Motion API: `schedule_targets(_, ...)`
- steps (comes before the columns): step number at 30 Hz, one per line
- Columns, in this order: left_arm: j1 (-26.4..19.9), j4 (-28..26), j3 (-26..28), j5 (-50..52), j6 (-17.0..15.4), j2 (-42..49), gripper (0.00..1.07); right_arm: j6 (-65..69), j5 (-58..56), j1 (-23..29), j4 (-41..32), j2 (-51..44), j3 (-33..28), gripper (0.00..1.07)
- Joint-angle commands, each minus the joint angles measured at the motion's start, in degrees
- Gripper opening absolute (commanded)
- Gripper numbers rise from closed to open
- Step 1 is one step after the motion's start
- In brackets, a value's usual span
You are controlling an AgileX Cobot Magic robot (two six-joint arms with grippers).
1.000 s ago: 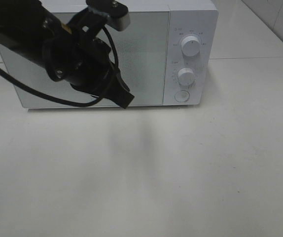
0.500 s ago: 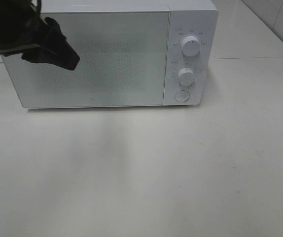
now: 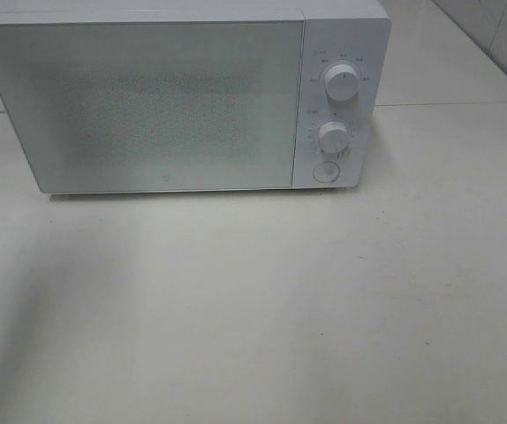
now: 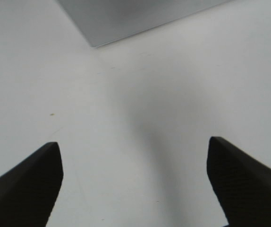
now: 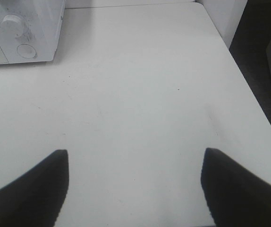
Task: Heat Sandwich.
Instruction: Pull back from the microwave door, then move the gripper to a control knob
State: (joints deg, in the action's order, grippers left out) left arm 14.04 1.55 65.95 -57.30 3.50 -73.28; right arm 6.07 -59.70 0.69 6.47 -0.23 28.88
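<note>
A white microwave, door closed, knobs at its 3 o'clock, stands at the table's 12 o'clock while left gripper and right gripper hang released, jaws wide.

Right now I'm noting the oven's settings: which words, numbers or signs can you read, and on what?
None can be read.
Around the upper knob: tiny grey marks, too small to read.
Around the lower knob: ticks and tiny marks, too blurred to read.
On the microwave door and the table: no text visible.
</note>
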Motion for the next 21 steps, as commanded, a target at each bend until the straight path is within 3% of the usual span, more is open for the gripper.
schedule_targets(1,-1.9,5.4,-0.3,-0.5,-4.2,2.5,0.77,-0.5,0.2,-0.2,0.2,-1.5,0.0,0.75)
schedule_targets(4,-6.6,8.9,-3.0,-0.5,-5.8,6.4,0.77,-0.5,0.2,-0.2,0.2,-1.5,0.0,0.75)
schedule_targets(13,-17.3,6.3,-12.0,0.5,-5.8,20.0,0.77,-0.5,0.2,-0.2,0.2,-1.5,0.0,0.75)
schedule_targets(21,-18.0,6.1,-18.9,0.6,-5.8,33.7,0.77,-0.5,0.2,-0.2,0.2,-1.5,0.0,0.75)
